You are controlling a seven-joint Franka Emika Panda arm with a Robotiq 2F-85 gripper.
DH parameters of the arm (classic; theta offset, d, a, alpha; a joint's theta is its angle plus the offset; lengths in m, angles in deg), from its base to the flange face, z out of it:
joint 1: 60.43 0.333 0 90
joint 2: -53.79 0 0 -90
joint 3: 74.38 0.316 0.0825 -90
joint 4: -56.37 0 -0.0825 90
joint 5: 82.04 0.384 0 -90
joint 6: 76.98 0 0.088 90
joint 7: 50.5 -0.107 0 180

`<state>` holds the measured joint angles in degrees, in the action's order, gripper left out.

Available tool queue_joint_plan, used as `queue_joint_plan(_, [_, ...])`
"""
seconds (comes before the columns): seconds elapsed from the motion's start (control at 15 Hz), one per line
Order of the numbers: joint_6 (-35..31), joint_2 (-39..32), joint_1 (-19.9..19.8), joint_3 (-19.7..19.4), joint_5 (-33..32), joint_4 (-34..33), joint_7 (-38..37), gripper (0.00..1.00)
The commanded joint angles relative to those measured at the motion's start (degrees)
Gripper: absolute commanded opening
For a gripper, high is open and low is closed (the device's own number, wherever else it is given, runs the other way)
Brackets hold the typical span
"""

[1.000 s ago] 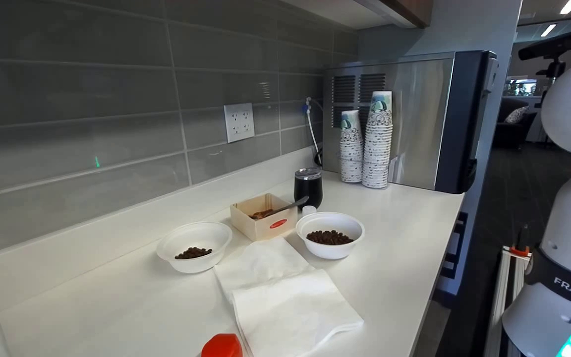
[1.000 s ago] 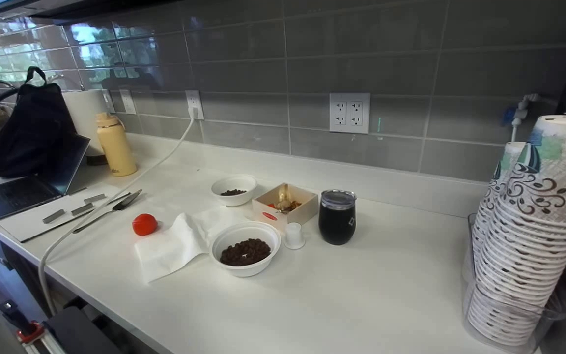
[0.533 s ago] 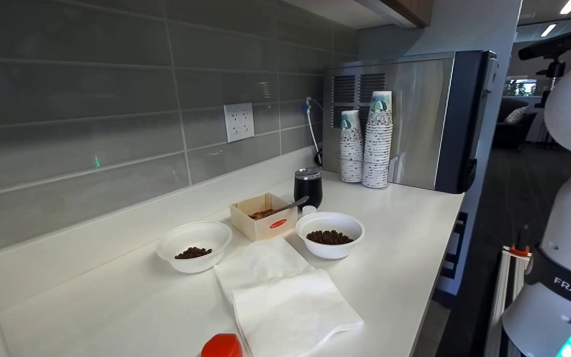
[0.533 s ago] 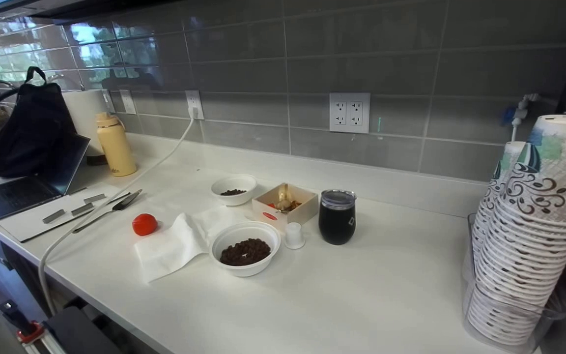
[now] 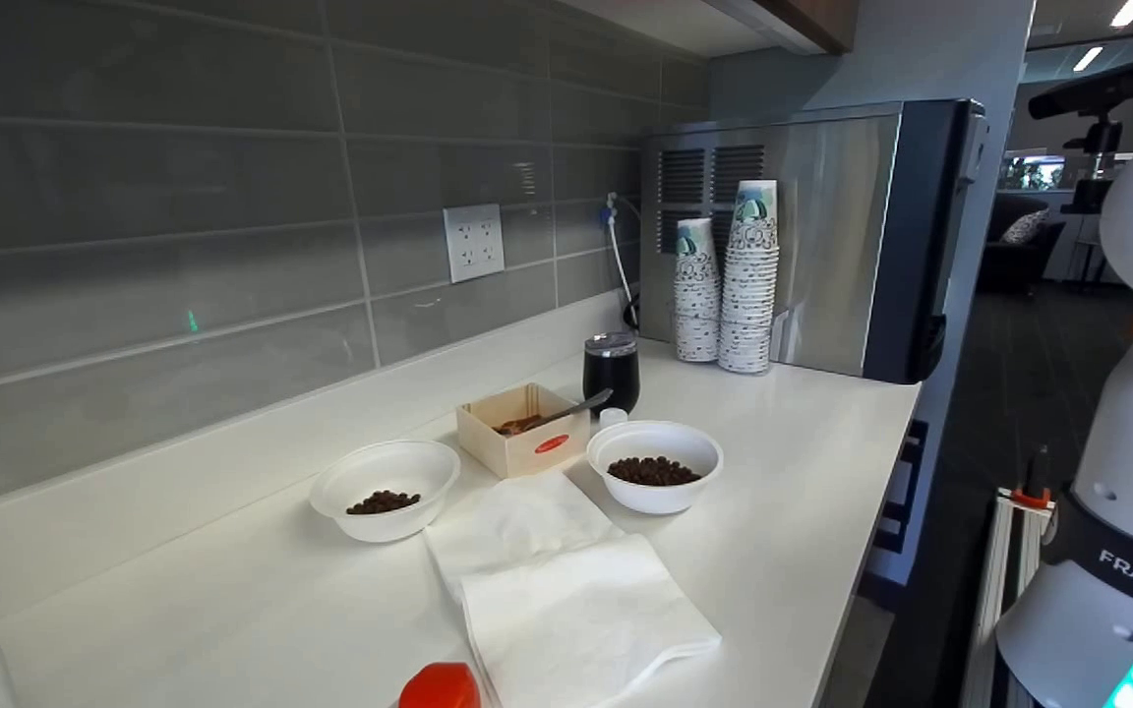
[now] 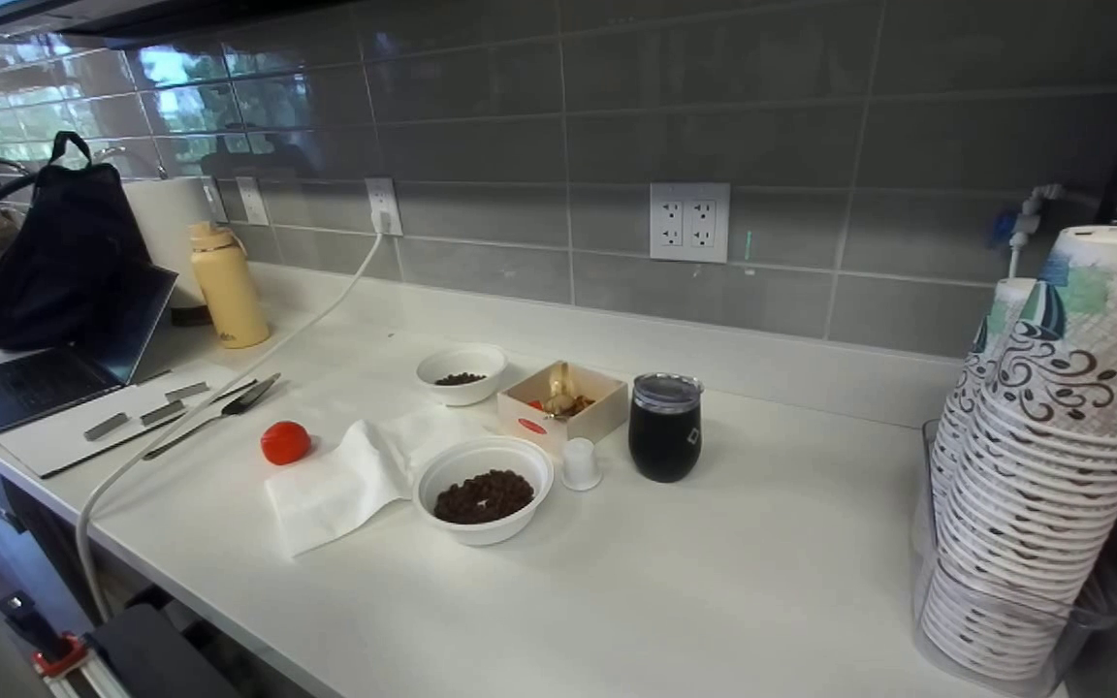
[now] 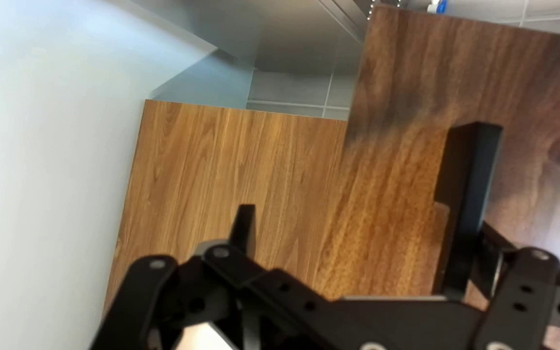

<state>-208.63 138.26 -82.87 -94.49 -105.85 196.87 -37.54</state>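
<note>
While the tool (image 7: 367, 226) gapes near the handle (image 7: 473, 204) at the wrist view's right, positioning seems in hand, next needing alignment.

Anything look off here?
Wrist view: the wooden panel with the black handle is stepped out of line with the panel beside it, possibly a door ajar. In an exterior view, a white cord trails across the counter and over its edge, a likely snag.

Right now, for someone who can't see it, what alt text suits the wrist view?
An open gripper is at a black handle on a wooden panel, one jaw close beside the handle; whether they touch is unclear. A lighter panel and a pale surface occupy the picture's left.
</note>
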Motion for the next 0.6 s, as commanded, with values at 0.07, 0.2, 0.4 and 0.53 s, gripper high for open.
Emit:
queue_joint_plan(0.07, [2.77,0.26,2.81,-0.29,-0.66,-0.65,2.31,1.0])
queue_joint_plan(0.2, [2.43,-0.75,4.06,-0.08,-0.26,-0.95,2.42,1.0])
queue_joint_plan(0.4, [2.25,-3.68,6.41,0.5,0.13,-1.88,2.1,1.0])
queue_joint_plan(0.53, [1.68,-6.17,8.03,1.12,0.35,-2.59,1.81,1.0])
